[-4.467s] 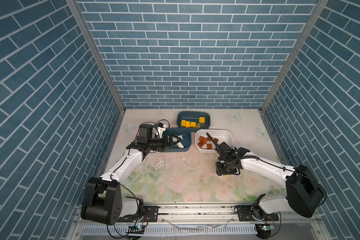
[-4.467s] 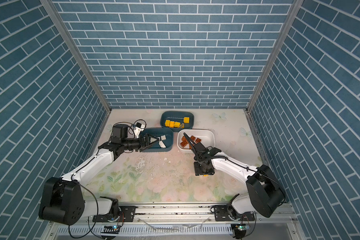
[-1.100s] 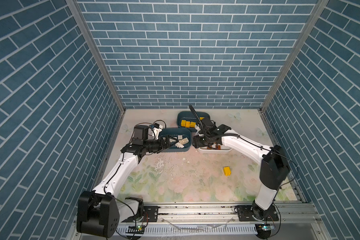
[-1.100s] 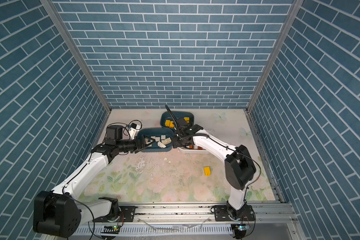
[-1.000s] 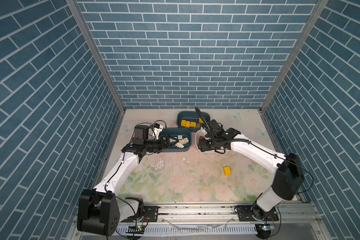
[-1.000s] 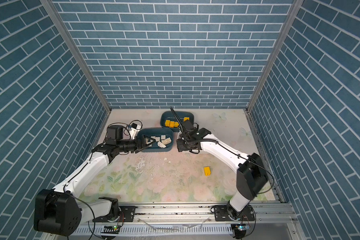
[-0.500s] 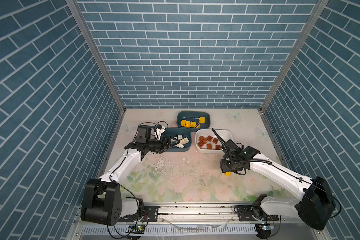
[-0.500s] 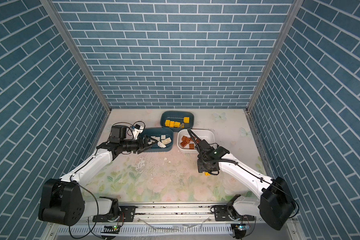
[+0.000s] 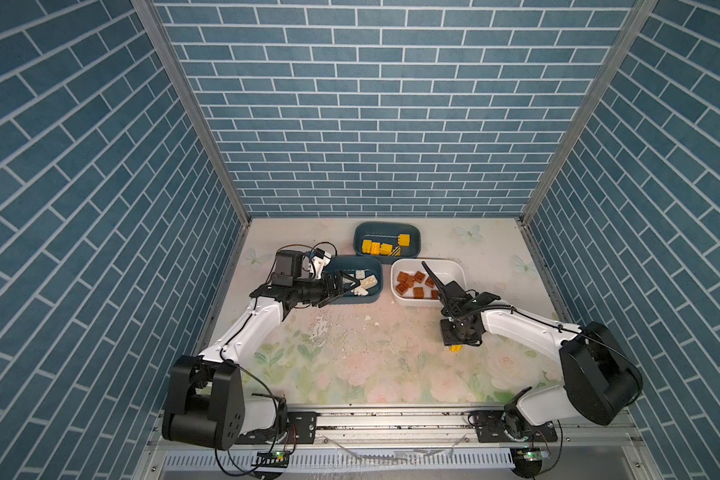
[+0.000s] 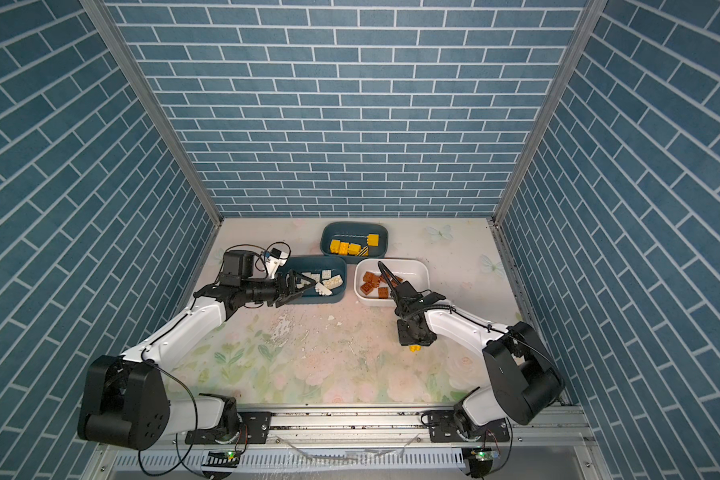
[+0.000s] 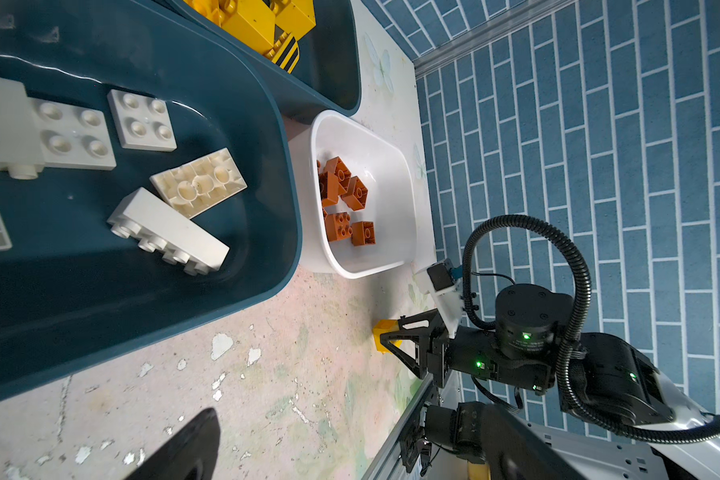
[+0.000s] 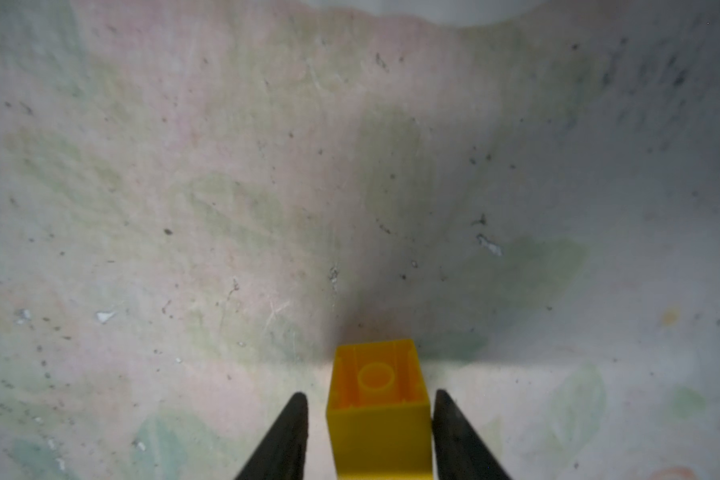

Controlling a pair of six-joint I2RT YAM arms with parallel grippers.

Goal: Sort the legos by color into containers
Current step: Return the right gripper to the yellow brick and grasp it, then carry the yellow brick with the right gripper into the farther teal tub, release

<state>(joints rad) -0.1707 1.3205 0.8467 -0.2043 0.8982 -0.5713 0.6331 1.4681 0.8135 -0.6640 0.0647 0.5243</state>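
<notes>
A single yellow lego (image 9: 456, 348) (image 12: 377, 399) lies on the floral mat with its hollow underside showing. My right gripper (image 9: 458, 338) (image 12: 371, 409) is down over it, fingers on either side. A small gap shows on one side, so it stands open around the brick. My left gripper (image 9: 346, 286) hangs wide open and empty over the teal container (image 9: 350, 301) of white legos (image 9: 364, 282). A rear teal container (image 9: 416, 245) holds yellow legos (image 9: 377, 247). The white container (image 9: 454, 270) holds brown legos (image 9: 412, 284).
The three tubs sit close together at the back middle of the mat (image 9: 350, 365), which is worn with white flecks. Blue brick walls close in three sides. A metal rail (image 9: 391, 419) with both arm bases runs along the front.
My right arm has swung back from the tubs to the yellow lego on the mat and lowered over it, its jaws narrowing around it. My left gripper stays open over the white-lego tub.
</notes>
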